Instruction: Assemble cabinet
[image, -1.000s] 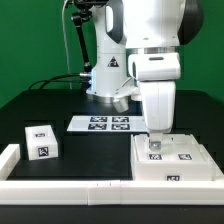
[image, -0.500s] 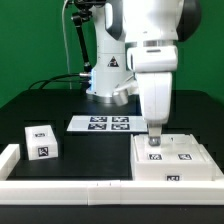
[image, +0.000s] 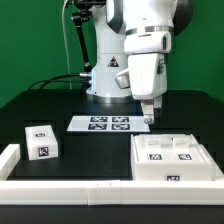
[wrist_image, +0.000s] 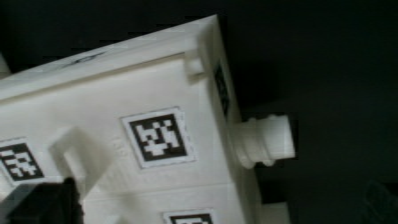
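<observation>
Cabinet, look: a large white box-shaped shell (image: 175, 162) lying flat, with square black-and-white tags on its upper face and one on the face towards the camera. In the wrist view the cabinet (wrist_image: 125, 110) shows a raised rib, a tag (wrist_image: 160, 135) on its broad face, and a short round peg (wrist_image: 267, 140) sticking out of its edge.

Cabinet, place: on the black table (image: 40, 105) at the exterior view's right, just behind the low white border rail (image: 60, 185). It is well apart from the small white tagged block (image: 40, 141) on the exterior view's left. The marker board (image: 103, 124) lies between and behind them.

My gripper: it (image: 148, 119) hangs in the air above the cabinet's rear edge, touching nothing and carrying nothing. The fingers are spread fully open.

Change since half a second ago: then my fingertips were down on the cabinet's top face. Now I have lifted clear and moved back a little, away from the exterior view's camera, with my wrist tilted. The cabinet lies where it lay.
</observation>
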